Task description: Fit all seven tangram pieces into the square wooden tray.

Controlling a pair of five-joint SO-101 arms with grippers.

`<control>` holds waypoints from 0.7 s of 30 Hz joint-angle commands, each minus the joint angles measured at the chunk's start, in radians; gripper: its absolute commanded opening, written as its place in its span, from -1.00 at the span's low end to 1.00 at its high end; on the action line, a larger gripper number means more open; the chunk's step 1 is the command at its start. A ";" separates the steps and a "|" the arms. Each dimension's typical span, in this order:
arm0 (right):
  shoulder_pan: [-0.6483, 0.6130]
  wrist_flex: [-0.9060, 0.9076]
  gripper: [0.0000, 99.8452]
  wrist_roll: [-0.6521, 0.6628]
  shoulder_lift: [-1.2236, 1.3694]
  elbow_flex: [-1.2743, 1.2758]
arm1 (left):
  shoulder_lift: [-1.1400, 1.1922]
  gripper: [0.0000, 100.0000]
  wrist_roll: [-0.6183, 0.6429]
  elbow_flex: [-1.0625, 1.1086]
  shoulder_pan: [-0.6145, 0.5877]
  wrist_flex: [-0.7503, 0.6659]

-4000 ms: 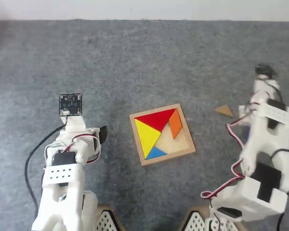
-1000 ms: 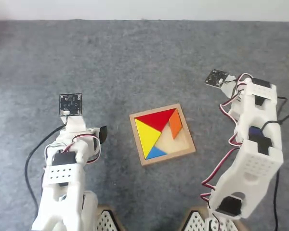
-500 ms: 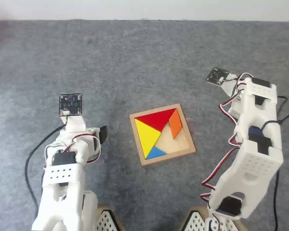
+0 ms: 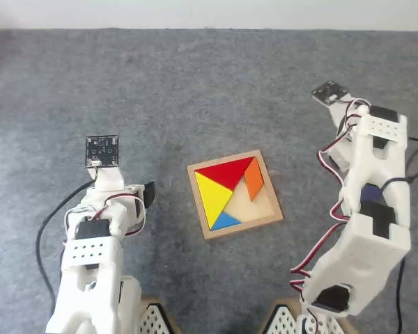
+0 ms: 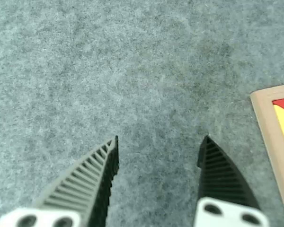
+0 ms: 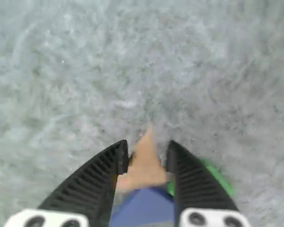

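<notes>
The grey carpet table (image 4: 195, 83) has two white arms on it. The right arm (image 4: 373, 209) stretches far out at the right side, well apart from the tray. The left arm (image 4: 97, 236) sits near the tray's left side.

The square wooden tray (image 4: 261, 203) lies in the middle. It holds a big red triangle (image 4: 226, 172), a big yellow triangle (image 4: 210, 197), an orange slanted piece (image 4: 254, 179) and a small blue triangle (image 4: 226, 221). One corner is bare wood.

The left gripper (image 5: 161, 139) hangs over bare carpet with its two fingers wide apart, holding nothing.

The right gripper (image 6: 146, 144) has a small tan wooden piece (image 6: 144, 163) between its fingers. It looks pinched tight, but the view is blurry. A small green piece (image 6: 217, 182) lies just beside it.

I think the job now is to carry the tan piece to the tray. Squeeze steady and lift straight up, so the green piece does not get dragged. Turn the tan piece to match the bare corner, set it flat, then let go.
</notes>
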 commanded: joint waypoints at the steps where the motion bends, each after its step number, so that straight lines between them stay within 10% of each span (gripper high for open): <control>1: 0.008 -0.039 -0.64 -0.077 -0.041 0.002 | -0.011 -0.46 -0.008 -0.004 0.000 -0.021; 21: 0.041 -0.145 -0.62 -0.190 -0.027 0.078 | -0.011 -0.46 -0.008 -0.004 -0.002 -0.021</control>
